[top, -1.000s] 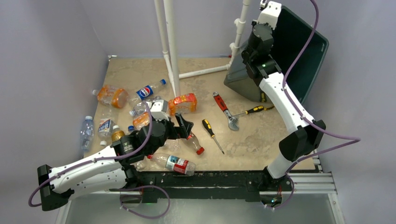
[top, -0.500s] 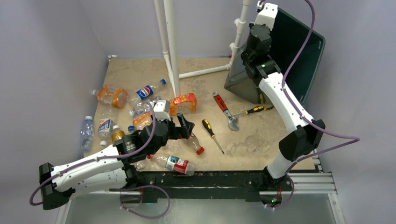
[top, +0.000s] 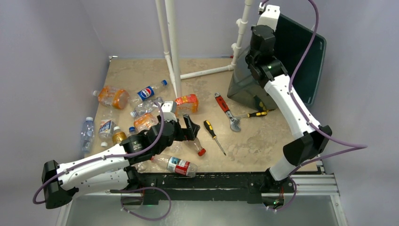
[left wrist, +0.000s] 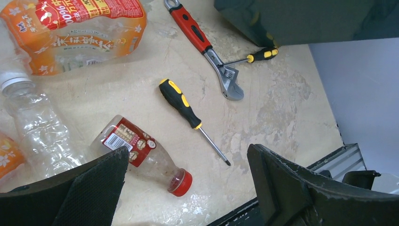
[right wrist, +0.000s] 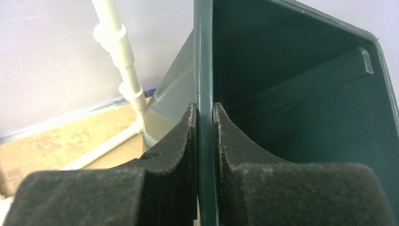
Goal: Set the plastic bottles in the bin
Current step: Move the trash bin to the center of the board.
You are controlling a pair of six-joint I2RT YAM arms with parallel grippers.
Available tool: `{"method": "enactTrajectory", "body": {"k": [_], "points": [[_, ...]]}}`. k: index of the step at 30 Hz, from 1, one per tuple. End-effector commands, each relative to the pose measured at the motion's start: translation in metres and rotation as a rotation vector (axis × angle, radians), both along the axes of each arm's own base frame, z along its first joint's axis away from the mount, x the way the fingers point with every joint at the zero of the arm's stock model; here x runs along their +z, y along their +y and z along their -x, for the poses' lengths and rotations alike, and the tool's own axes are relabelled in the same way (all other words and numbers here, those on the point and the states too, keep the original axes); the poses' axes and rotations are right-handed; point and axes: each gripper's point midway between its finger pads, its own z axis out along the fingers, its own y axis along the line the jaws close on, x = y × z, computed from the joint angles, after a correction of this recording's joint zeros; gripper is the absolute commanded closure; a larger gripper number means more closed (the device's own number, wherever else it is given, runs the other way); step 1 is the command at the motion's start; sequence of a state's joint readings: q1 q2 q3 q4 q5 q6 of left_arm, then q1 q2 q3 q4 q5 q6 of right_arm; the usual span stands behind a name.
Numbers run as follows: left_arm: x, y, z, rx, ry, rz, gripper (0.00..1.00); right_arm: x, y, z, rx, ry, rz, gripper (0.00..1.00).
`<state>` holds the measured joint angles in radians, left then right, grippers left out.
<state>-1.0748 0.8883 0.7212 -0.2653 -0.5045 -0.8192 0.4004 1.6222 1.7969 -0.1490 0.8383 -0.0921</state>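
The dark green bin [top: 310, 70] stands tipped up on its side at the back right, its opening facing the camera. My right gripper [top: 254, 52] is shut on the bin's rim; in the right wrist view the rim [right wrist: 205, 70] runs between the fingers [right wrist: 181, 136]. My left gripper [top: 189, 126] is open and empty well above a clear bottle with a red label and red cap [left wrist: 141, 148], also seen from above [top: 196, 145]. Several plastic bottles lie on the left half: a Pepsi one [top: 149, 91], orange ones [top: 113, 97] [top: 187, 103], and a red-labelled one [top: 176, 165].
Two yellow-and-black screwdrivers [top: 214, 135] [top: 254, 113] and a red-handled wrench [top: 227, 110] lie mid-table between the bottles and the bin. A white pipe frame [top: 172, 52] rises at the back centre. Walls close in the left, back and right.
The right arm has shifted the gripped bin slightly. The left gripper has moved a little right and forward over the red-capped bottle.
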Motion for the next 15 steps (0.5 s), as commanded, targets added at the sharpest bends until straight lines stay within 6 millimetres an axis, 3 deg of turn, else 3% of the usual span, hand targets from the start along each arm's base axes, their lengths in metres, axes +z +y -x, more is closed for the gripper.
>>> {"method": "enactTrajectory", "body": {"k": [1,9,15], "points": [[0.008,-0.011,-0.001,-0.026,-0.014,0.040,0.03,0.020,-0.003,0.027,0.006,0.026,0.031,1.00],[0.001,-0.020,0.000,-0.049,0.006,0.039,0.04,-0.011,0.003,0.032,0.015,0.107,0.059,1.00],[0.001,-0.022,0.000,-0.053,0.006,0.039,0.04,-0.041,0.014,0.020,0.048,0.176,0.061,1.00]]}}
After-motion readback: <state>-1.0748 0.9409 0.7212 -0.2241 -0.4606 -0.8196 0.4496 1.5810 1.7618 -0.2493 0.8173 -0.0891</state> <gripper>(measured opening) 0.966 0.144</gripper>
